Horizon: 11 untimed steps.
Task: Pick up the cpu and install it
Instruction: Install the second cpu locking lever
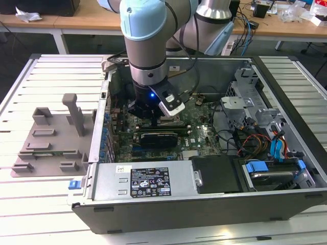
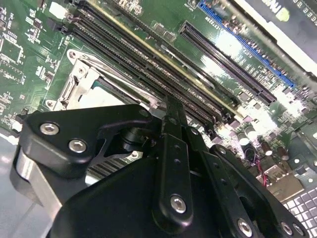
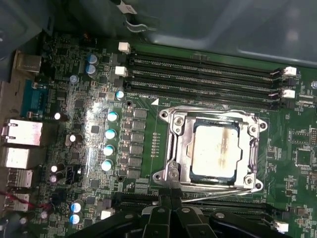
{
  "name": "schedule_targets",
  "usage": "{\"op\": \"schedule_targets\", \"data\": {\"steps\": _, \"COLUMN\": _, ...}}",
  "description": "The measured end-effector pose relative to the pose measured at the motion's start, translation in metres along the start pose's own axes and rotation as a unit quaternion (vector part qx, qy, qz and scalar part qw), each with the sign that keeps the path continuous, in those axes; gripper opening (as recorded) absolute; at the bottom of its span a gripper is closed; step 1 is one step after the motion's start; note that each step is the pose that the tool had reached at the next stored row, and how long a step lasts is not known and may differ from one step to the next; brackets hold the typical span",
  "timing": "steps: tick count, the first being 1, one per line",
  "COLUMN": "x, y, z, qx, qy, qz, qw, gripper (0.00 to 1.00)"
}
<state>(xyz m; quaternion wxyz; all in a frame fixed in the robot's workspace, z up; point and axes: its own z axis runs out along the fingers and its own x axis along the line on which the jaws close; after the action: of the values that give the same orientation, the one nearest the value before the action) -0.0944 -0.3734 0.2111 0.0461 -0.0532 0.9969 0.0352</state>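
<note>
The cpu [image 3: 214,151], a silvery square plate with a stained top, lies flat inside the metal socket frame [image 3: 173,144] on the green motherboard [image 3: 148,89]. In the second wrist view a corner of the cpu [image 2: 101,95] shows behind the gripper's black links. My gripper [image 3: 172,191] hangs just beside the socket's edge, its fingers drawn together with nothing between them. The thin finger pair [image 2: 171,111] points down at the board next to the socket. In the exterior view the gripper [image 1: 153,121] stands low inside the open computer case.
Long black memory slots [image 3: 203,74] run along one side of the socket. A black card [image 1: 159,138] lies in the case near the arm. The power supply [image 1: 148,181], drive cage [image 1: 250,97] and cables [image 1: 245,138] hem in the board. A grey fixture [image 1: 51,138] stands outside the case.
</note>
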Motion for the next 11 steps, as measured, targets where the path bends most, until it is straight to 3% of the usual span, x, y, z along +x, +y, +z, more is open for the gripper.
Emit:
{"op": "schedule_targets", "data": {"steps": 7, "x": 0.0007, "y": -0.0065, "z": -0.0005, "qx": -0.0164, "qy": -0.0018, "qz": 0.002, "qw": 0.9999, "gripper": 0.11}}
{"op": "schedule_targets", "data": {"steps": 11, "x": 0.0008, "y": -0.0069, "z": 0.0002, "qx": -0.0251, "qy": -0.0065, "qz": 0.002, "qw": 0.9997, "gripper": 0.11}}
